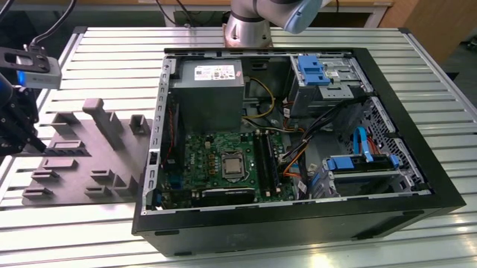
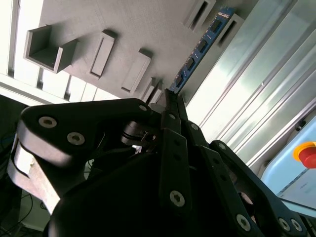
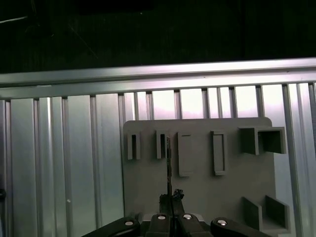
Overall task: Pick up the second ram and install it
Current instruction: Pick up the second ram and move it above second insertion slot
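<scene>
The second ram [image 2: 200,47] is a thin, long stick with a row of small black chips. My gripper [image 2: 168,96] is shut on one end of it. In the first wrist view the ram [image 3: 169,163] appears edge-on, rising from my gripper [image 3: 171,196] over the grey fixture plate [image 3: 197,192], beside a narrow slot holder [image 3: 160,144]. I cannot tell whether the ram touches the plate. In the exterior view my gripper [image 1: 30,144] hangs at the far left, over the left edge of the fixture plate [image 1: 82,167].
An open black PC case [image 1: 298,223] lies to the exterior view's right of the plate. It holds a green motherboard [image 1: 216,162] with long memory slots [image 1: 266,164], loose cables [image 1: 298,151] and blue drive brackets [image 1: 358,162]. Grey posts [image 1: 97,114] stand on the plate. The table [image 1: 111,56] is ribbed metal.
</scene>
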Tool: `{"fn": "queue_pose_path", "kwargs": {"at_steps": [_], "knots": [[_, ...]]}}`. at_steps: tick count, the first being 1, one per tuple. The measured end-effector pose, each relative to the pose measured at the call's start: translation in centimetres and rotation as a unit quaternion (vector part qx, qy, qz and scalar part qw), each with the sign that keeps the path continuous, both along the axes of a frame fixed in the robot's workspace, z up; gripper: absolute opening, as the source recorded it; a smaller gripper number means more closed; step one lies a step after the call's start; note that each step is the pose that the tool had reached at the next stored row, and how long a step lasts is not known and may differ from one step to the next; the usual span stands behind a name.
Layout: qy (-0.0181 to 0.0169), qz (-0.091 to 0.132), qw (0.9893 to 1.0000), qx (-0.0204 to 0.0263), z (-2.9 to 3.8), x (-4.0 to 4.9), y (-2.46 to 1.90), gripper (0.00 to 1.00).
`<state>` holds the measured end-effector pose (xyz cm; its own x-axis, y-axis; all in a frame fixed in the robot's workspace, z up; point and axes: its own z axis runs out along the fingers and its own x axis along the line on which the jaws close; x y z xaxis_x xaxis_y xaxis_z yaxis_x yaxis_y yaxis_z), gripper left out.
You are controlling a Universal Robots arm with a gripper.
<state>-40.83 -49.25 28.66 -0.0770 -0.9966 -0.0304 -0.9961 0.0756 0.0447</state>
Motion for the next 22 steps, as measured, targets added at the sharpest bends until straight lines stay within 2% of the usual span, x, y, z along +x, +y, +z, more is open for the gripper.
{"fn": "queue_pose_path", "kwargs": {"at_steps": [22], "knots": [[-0.0002,0.0,1.0,0.0,1.03,0.0,0.05,0.12]]}}
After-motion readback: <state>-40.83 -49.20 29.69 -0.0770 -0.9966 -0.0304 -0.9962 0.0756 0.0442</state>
